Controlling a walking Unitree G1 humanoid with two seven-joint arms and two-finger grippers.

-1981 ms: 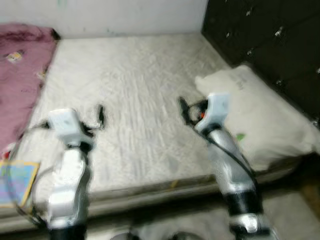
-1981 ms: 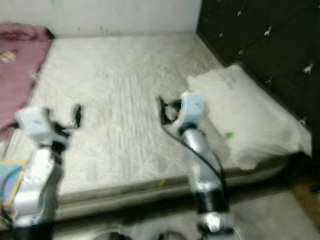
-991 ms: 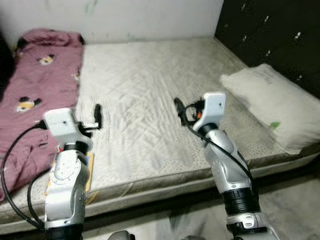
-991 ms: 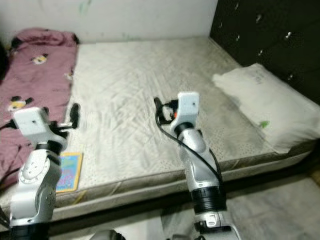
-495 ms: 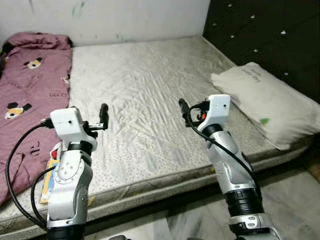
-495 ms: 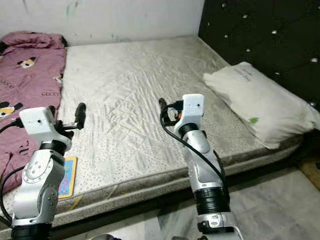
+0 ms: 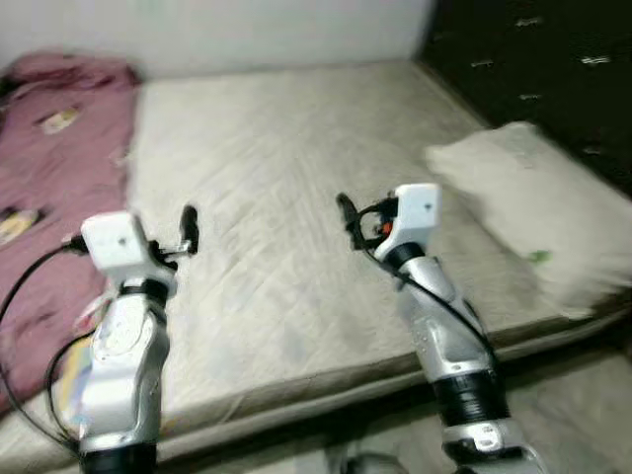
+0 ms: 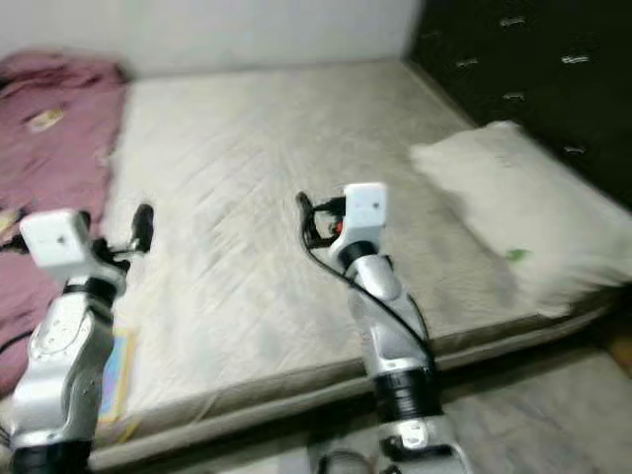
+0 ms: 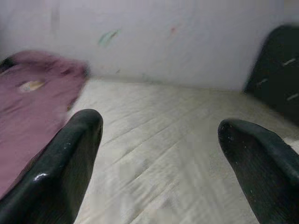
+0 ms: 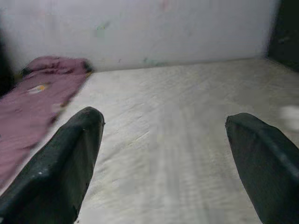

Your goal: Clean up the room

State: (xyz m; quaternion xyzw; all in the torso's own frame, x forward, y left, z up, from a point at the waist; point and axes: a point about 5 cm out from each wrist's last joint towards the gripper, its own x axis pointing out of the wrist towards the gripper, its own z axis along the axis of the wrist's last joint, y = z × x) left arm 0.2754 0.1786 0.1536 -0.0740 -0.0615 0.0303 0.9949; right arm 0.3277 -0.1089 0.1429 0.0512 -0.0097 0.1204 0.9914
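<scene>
A wide bare mattress (image 7: 276, 138) lies before me. A crumpled pink blanket (image 7: 44, 148) with small cartoon prints covers its left side. A white pillow (image 7: 523, 207) rests at its right end. A thin colourful book (image 8: 114, 370) lies on the near left edge of the mattress, partly hidden by my left arm. My left gripper (image 7: 188, 225) hovers above the left part of the mattress, open and empty, as the left wrist view confirms (image 9: 159, 158). My right gripper (image 7: 346, 212) is held over the middle of the mattress, open too, with nothing between its fingers (image 10: 74, 154).
A dark tufted headboard (image 7: 533, 69) stands behind the pillow on the right. A pale wall (image 7: 247, 30) runs along the far side of the bed. Grey floor (image 7: 573, 415) shows at the bed's near right corner.
The whole picture has shifted and blurred, so the camera has moved. Both arms keep the same raised pose with their fingers apart.
</scene>
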